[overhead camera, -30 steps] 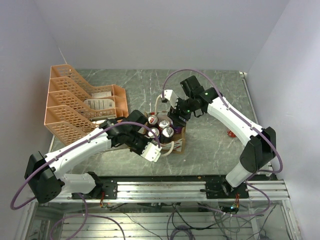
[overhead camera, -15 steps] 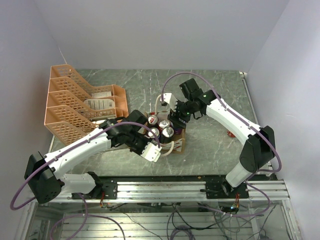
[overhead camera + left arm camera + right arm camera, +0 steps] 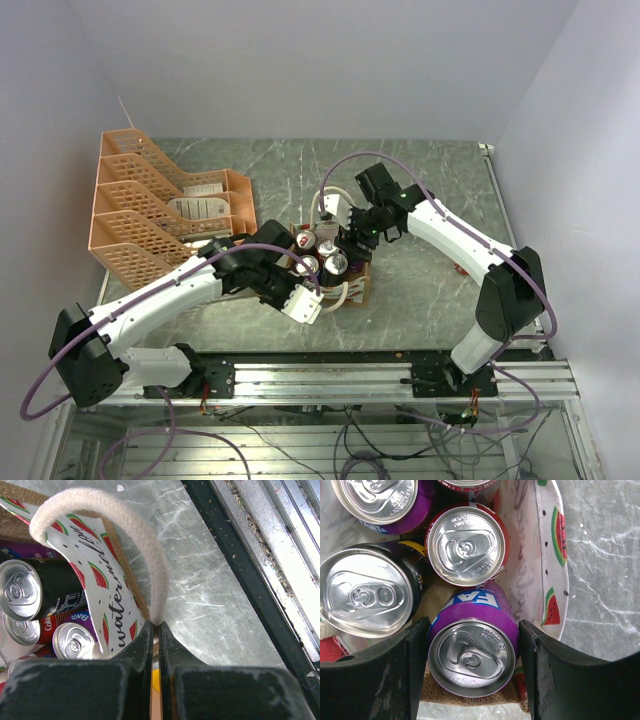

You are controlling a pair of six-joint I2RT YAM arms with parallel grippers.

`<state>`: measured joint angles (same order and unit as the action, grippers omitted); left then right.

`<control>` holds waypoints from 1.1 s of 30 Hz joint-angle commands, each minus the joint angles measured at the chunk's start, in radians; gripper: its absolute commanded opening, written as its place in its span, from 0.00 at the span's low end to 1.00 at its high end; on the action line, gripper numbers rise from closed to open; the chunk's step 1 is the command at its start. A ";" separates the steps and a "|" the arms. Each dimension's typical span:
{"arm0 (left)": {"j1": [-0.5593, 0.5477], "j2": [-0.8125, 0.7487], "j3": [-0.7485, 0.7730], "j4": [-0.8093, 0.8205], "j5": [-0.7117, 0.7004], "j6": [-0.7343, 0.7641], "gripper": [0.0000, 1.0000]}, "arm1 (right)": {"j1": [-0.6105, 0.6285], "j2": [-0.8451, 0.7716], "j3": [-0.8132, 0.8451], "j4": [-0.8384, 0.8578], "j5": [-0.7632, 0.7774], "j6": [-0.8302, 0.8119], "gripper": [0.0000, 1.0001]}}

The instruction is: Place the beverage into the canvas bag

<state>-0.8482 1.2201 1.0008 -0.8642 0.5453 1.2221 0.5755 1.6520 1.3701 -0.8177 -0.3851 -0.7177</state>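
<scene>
r gripper [image 3: 473, 630] grips purple can [image 3: 470, 657] inside canvas bag [image 3: 547, 555]; l gripper [image 3: 156, 627] pinches handle [image 3: 125, 520].

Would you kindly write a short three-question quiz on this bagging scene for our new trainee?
1. True or false: the left end effector is shut on the canvas bag's white handle.
2. The can held by the right end effector is: A purple, B green, C yellow.
3. Fill in: in the top view, the ____ tray rack stands left of the bag.
Key: 1 true; 2 A; 3 orange.
</scene>
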 commanded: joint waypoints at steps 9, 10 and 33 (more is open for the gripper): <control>-0.012 -0.021 -0.014 0.026 0.021 -0.007 0.07 | -0.005 0.003 -0.062 0.084 0.035 -0.032 0.49; -0.012 -0.022 -0.013 0.026 0.021 -0.007 0.07 | -0.004 0.003 -0.064 0.087 0.035 -0.032 0.50; -0.012 -0.036 -0.021 0.026 0.015 -0.008 0.07 | -0.005 -0.029 -0.075 0.085 0.032 -0.028 0.78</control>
<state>-0.8482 1.2037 0.9894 -0.8558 0.5449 1.2221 0.5777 1.6455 1.2881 -0.7261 -0.3874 -0.7380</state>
